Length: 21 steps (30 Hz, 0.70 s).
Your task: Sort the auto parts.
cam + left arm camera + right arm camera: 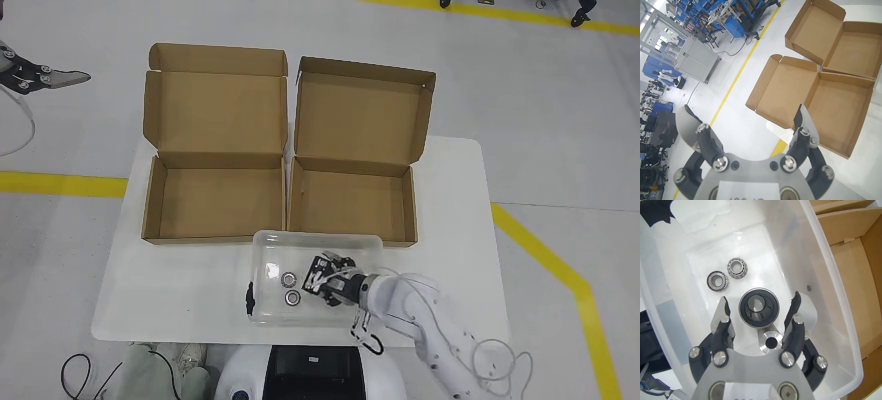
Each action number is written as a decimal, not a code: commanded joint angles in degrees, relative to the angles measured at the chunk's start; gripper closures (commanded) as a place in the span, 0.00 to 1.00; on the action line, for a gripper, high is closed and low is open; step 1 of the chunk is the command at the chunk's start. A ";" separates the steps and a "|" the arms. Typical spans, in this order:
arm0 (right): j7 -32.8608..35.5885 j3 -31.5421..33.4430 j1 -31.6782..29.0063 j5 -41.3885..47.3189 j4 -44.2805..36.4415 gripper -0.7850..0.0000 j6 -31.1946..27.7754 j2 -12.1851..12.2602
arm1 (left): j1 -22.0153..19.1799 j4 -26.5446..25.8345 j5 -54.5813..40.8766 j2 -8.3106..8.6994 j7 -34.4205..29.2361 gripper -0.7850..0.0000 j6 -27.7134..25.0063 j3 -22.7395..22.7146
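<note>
While the right tool (760,304) hangs inside the clear bin (800,256), its fingers stand apart on either side of the largest auto part (759,308), with a gap showing on each side. That part is a round metal body with a black ring face and a hollow centre, and a short silver shaft (770,341) with a dark bore lies just behind it, nearer the tool's base. Beyond the fingertips, two small bearings (717,281) (737,268) of bright steel with ribbed rollers lie flat on the bin floor, just beside each other.

The top view shows this tool (325,280) over the bin (318,236) with the two bearings (287,278) (293,297) ahead of it, but the large part is hard to make out there. It also shows the white tabletop (450,200) and two open cardboard boxes (215,200) (350,205) past the bin.

The left tool (744,110) is held high with its fingers spread wide and nothing between them; both boxes (838,113) (853,53) lie below and ahead of it.
</note>
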 commanded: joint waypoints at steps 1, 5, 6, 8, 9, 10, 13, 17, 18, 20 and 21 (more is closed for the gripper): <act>0.15 -0.30 0.39 0.20 0.38 0.30 0.04 -0.03 | 0.00 0.00 0.00 0.00 0.00 0.00 0.00 0.00; 0.41 -0.73 1.09 0.54 0.88 0.45 0.16 -0.02 | 0.00 0.00 0.00 0.00 0.00 0.00 0.00 0.00; 0.72 -0.83 1.26 0.51 1.05 0.48 0.13 0.00 | 0.00 0.00 0.00 0.00 0.00 0.00 0.00 0.00; 1.28 -1.06 1.60 0.69 1.27 0.53 0.17 0.00 | 0.00 0.00 0.00 0.00 0.00 0.00 0.00 0.00; 1.57 -1.24 1.77 0.82 1.44 0.53 0.05 0.00 | 0.00 0.00 0.00 0.00 0.00 0.00 0.00 0.00; 1.74 -1.37 1.94 1.08 1.58 0.53 0.01 -0.01 | 0.00 0.00 0.00 0.00 0.00 0.00 0.00 0.00; 2.43 -1.78 2.54 1.78 2.21 0.54 -0.30 -0.03 | 0.00 0.00 0.00 0.00 0.00 0.00 0.00 0.00; 2.90 -2.16 3.23 2.54 2.75 1.00 -0.54 -0.03 | 0.00 0.00 0.00 0.00 0.00 0.00 0.00 0.00; 2.95 -2.26 3.36 2.64 2.83 1.00 -0.64 -0.01 | 0.00 0.00 0.00 0.00 0.00 0.00 0.00 0.00; 3.02 -2.38 3.57 2.82 2.96 1.00 -0.70 0.02 | 0.00 0.00 0.00 0.00 0.00 0.00 0.00 0.00; 2.86 -2.40 3.70 2.92 2.88 1.00 -0.74 0.04 | 0.00 0.00 0.00 0.00 0.00 0.00 0.00 0.00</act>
